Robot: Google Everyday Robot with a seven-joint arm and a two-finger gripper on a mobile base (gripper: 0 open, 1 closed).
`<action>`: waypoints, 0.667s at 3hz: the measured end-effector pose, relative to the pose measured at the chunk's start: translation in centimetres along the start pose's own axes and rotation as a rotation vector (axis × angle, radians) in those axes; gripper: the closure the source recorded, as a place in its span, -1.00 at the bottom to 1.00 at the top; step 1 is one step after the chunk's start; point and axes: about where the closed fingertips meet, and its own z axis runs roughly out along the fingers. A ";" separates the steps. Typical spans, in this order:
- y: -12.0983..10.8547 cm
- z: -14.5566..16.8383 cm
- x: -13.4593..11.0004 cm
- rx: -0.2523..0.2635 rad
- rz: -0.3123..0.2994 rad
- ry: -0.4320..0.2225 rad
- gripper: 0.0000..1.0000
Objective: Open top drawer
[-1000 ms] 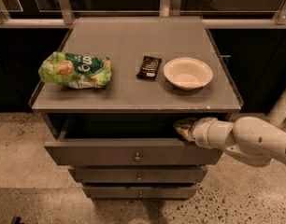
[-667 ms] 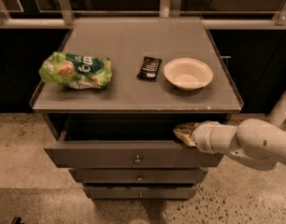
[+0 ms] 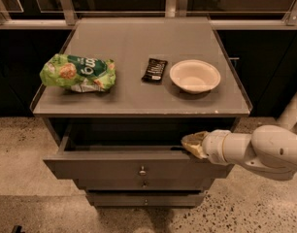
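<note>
The top drawer (image 3: pixel 100 168) of the grey cabinet stands pulled out, its grey front carrying a small round metal knob (image 3: pixel 142 170) at centre. Its inside is dark and shadowed under the cabinet top. My gripper (image 3: pixel 191 144) comes in from the right on a white arm (image 3: pixel 265 152) and rests at the top edge of the drawer front, right of centre, reaching into the open gap. Two slimmer drawer fronts (image 3: pixel 143 198) sit below, closed.
On the cabinet top (image 3: pixel 134 98) lie a green chip bag (image 3: pixel 78 73), a dark snack bar (image 3: pixel 154 70) and a white bowl (image 3: pixel 194 75). A metal railing (image 3: pixel 66 4) runs behind. Speckled floor (image 3: pixel 22 178) lies all around the cabinet.
The drawer front sits slightly further out from the cabinet. The gripper stays at the same spot on its top edge and has shifted a little with it.
</note>
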 end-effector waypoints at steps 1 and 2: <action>-0.1 0.0 -0.1 0.000 0.000 0.000 1.00; 1.9 -1.4 1.0 -0.053 0.014 0.027 1.00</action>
